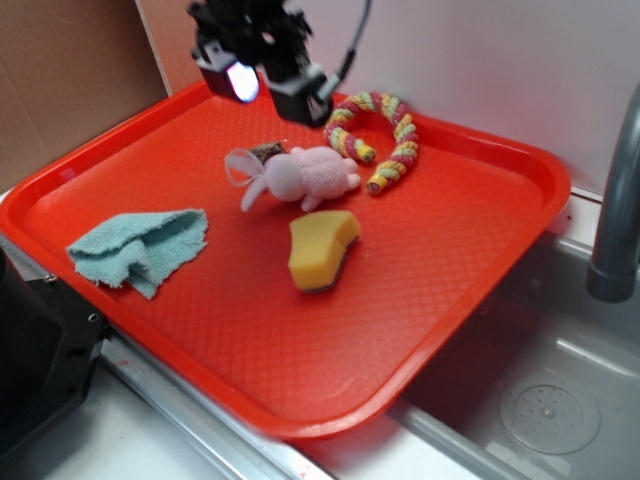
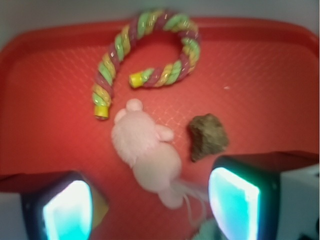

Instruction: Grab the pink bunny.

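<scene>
Pink bunny (image 1: 300, 176) lies on its side near the middle of the red tray (image 1: 470, 260), just short of the rope ring (image 1: 375, 138), with a brown lump (image 2: 207, 136) close beside it. End effector (image 2: 150, 200) hangs above and behind it, jaws wide apart and empty. In the wrist view the bunny's head sits between the two fingers (image 2: 235, 202), body running diagonally up and away. Judgement: a straight descent would straddle it; slight rotation may suit the slanted axis.
</scene>
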Robot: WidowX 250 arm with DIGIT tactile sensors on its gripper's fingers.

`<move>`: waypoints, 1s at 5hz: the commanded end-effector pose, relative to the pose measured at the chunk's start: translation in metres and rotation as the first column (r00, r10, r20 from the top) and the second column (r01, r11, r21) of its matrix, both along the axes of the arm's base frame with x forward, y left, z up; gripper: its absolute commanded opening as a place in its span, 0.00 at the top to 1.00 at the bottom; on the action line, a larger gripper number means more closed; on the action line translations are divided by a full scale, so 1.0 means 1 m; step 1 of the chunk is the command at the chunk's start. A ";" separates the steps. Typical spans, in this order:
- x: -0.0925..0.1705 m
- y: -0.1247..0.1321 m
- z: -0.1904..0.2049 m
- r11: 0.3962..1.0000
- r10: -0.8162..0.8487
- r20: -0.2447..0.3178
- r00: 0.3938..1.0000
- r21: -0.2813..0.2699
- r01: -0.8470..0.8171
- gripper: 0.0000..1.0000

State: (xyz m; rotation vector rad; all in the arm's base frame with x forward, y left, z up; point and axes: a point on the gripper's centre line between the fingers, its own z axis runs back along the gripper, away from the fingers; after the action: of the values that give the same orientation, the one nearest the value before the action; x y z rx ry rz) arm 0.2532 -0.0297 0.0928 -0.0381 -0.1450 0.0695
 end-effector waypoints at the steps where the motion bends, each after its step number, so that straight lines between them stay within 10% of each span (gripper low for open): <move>1: 0.022 -0.006 -0.042 0.997 -0.072 -0.034 0.997 0.038 0.073 0.00; 2: 0.024 -0.012 -0.058 0.992 -0.123 -0.061 0.991 0.002 0.123 0.09; 3: 0.025 -0.015 -0.057 0.991 -0.137 -0.049 0.989 0.003 0.137 1.00; 5: 0.025 -0.012 -0.050 0.993 -0.116 -0.029 0.993 0.009 0.116 1.00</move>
State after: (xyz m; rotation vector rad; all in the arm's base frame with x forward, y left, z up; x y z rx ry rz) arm 0.2725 -0.0423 0.0255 -0.0288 -0.0509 -0.0482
